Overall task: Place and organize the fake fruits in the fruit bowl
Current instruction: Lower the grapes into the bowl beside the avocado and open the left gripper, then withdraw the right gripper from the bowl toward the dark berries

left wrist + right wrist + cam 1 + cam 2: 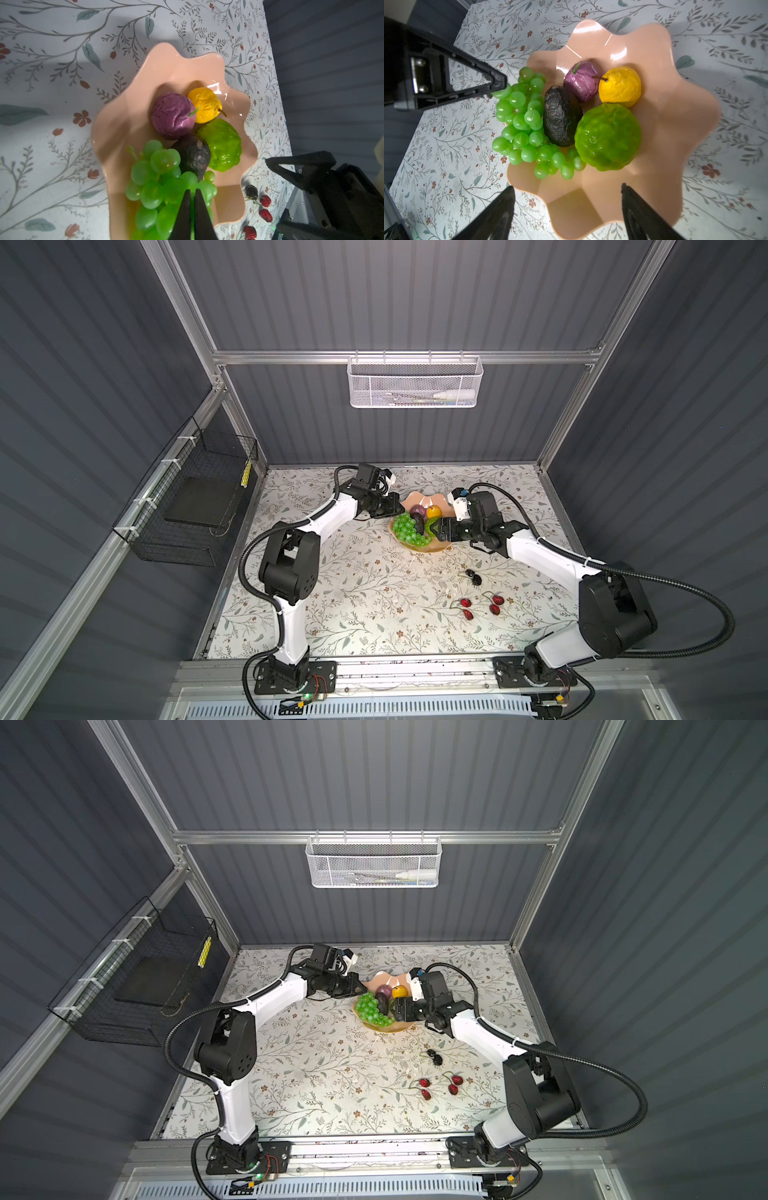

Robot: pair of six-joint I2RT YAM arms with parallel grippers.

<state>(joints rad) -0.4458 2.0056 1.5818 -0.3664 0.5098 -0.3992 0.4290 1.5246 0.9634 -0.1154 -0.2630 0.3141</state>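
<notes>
The peach-pink fruit bowl (419,497) (384,979) (128,116) (675,104) holds the green grape bunch (409,529) (153,187) (521,120), the purple fruit (172,115) (581,81), the yellow fruit (204,104) (619,85), the dark avocado (193,155) (561,116) and the lime-green ball (222,143) (607,137). The grapes spill over the bowl's rim. My left gripper (397,511) (192,191) (502,85) is shut, its tips against the grapes. My right gripper (434,529) (566,190) hangs open above the bowl's rim, holding nothing. Red cherries (467,608) (496,603) and dark cherries (473,576) lie on the table.
A white mesh basket (415,383) hangs on the back wall. A black wire basket (195,497) is fixed on the left wall. The floral table cover (353,593) spreads in front of the bowl, with the cherries near my right arm.
</notes>
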